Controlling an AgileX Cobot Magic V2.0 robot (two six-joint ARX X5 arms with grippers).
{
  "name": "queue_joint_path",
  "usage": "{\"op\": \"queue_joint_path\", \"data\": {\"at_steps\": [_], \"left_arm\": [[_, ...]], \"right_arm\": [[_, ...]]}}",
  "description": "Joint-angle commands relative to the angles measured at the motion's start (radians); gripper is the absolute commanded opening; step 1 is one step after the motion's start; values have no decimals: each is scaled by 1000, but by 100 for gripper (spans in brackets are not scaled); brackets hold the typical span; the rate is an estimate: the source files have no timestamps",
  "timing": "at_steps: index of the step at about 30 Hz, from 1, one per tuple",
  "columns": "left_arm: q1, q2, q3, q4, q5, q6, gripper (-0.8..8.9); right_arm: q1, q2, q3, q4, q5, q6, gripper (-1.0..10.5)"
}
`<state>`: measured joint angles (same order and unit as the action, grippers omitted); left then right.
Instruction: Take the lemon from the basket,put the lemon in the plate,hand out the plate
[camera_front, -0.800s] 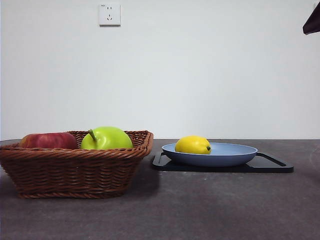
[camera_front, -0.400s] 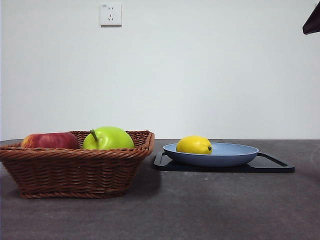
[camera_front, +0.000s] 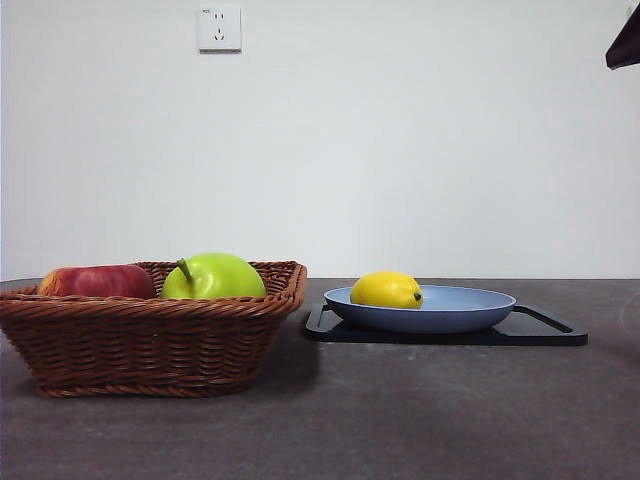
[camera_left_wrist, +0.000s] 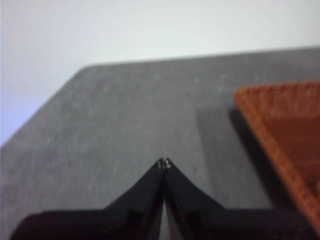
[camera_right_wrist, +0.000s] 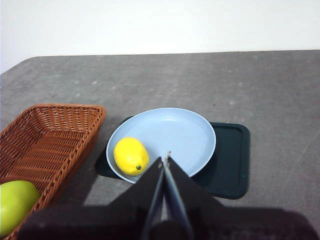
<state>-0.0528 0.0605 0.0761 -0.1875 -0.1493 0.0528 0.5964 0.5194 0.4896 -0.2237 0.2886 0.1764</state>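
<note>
The yellow lemon (camera_front: 386, 290) lies in the light-blue plate (camera_front: 460, 309), on its side toward the basket; it also shows in the right wrist view (camera_right_wrist: 131, 156) on the plate (camera_right_wrist: 180, 132). The brown wicker basket (camera_front: 150, 340) stands beside the plate and shows in both wrist views (camera_right_wrist: 45, 135) (camera_left_wrist: 285, 120). My right gripper (camera_right_wrist: 165, 159) is shut and empty, high up, to the right of the plate and short of it. My left gripper (camera_left_wrist: 163, 164) is shut and empty, over bare table beside the basket.
A green apple (camera_front: 214, 276) and a red apple (camera_front: 96, 281) lie in the basket. The plate rests on a flat black tray (camera_front: 540, 330). A dark arm tip (camera_front: 625, 42) shows at the top right corner. A wall socket (camera_front: 219, 28) is behind.
</note>
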Motion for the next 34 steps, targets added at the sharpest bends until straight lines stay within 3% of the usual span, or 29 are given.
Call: {"op": "queue_joint_path", "data": {"at_steps": [1,11,34], "left_arm": [[12,-7,-24,23,1,1,8],[24,-7,-56,-22,26,-52,8],[24,-5,-56,-14,23,-53,8]], "right_arm": [[7,2,9,13,6,14,3],[7,2,9,13,6,14,3],[7,2,9,13,8,-3,3]]}}
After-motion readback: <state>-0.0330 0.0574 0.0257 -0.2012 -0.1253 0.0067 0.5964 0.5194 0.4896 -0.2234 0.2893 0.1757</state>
